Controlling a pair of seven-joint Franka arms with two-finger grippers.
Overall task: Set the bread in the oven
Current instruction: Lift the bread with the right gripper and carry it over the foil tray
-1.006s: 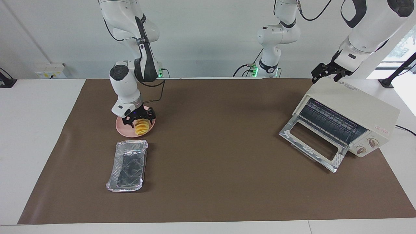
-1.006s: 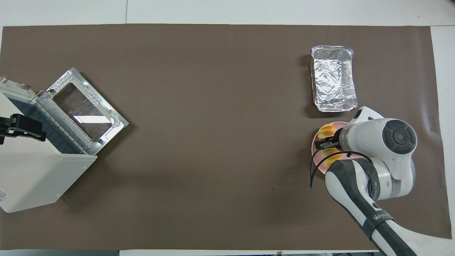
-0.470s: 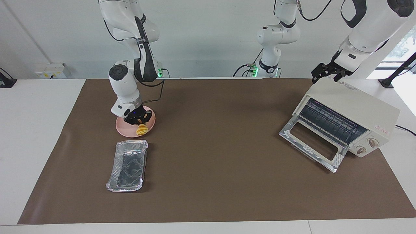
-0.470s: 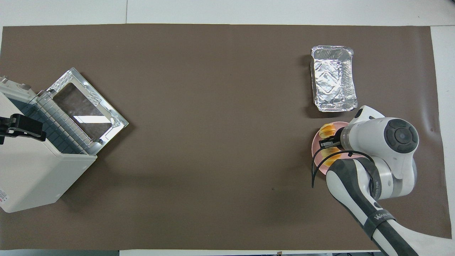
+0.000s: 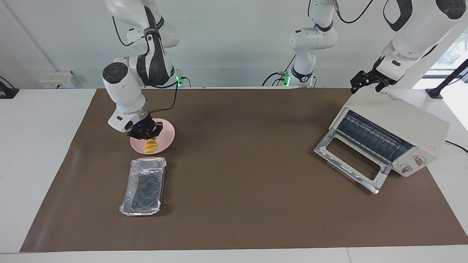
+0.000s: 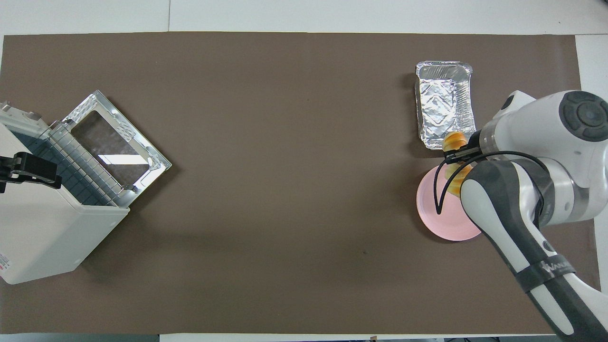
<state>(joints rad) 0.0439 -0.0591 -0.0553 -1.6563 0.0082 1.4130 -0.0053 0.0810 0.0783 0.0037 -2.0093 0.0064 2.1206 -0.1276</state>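
Right gripper (image 5: 146,133) clenched on small ridged golden-yellow bread loaf (image 5: 150,146), lifted off the round pink plate (image 5: 164,138), hanging over the plate's edge toward the crinkled silver foil tray (image 5: 144,185), which sits at the plate's 6 o'clock in the facing view. Cream-white boxy toaster oven (image 5: 398,131), glass door dropped open, at the left arm's end. Left gripper (image 5: 365,81) waits over the oven top; fingers fully open.
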